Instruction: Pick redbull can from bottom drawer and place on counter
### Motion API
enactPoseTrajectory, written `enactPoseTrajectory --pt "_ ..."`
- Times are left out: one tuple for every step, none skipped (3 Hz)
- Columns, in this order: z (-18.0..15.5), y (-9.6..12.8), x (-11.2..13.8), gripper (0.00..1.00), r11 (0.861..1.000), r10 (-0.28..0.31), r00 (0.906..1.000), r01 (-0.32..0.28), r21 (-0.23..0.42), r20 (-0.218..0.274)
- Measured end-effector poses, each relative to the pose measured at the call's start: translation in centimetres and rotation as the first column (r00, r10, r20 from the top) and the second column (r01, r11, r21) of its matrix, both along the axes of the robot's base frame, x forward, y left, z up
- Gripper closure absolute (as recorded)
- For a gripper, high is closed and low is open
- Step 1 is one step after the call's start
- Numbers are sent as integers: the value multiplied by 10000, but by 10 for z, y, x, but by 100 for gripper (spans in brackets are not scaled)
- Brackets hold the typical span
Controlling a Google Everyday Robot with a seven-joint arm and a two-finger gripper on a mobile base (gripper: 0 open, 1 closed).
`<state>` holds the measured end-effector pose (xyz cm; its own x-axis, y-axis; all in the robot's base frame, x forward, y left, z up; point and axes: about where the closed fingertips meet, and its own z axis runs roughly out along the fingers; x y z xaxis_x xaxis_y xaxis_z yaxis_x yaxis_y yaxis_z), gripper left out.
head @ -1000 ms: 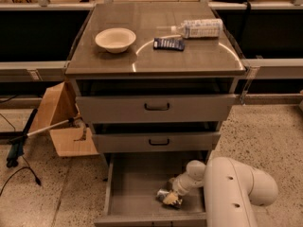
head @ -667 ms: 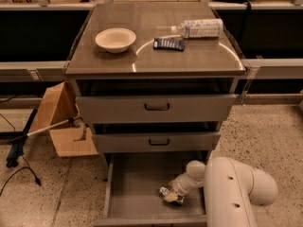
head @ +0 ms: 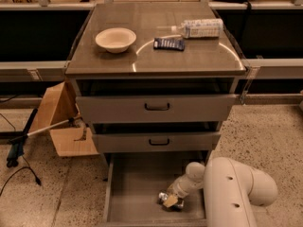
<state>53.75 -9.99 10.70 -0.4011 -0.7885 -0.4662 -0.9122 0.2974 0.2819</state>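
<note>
Glossy grey-brown rectangular counter (head: 189, 56) on top; deep grey metal bottom drawer (head: 137, 183) pulled out below, bare floor free on left half. White tubular arm (head: 232, 193) in from right, close to drawer's right wall. Gripper (head: 171, 200) low at front right, touching small dented silver redbull can (head: 163, 196) on drawer floor; clamped or apart, cannot tell.

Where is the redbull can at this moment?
The redbull can lies low in the camera view, on the floor of the open bottom drawer near its front, at the tip of the gripper reaching into it.
</note>
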Motion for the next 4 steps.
enactPoseTrajectory --pt "0 0 0 100 10000 0 10000 0 0 0" --pt "12 3 6 100 9988 -20 9999 26 484 -125" --pt "55 5 16 100 9930 35 9999 -16 1177 -158" --pt "107 3 25 100 9874 25 9992 -86 1582 391"
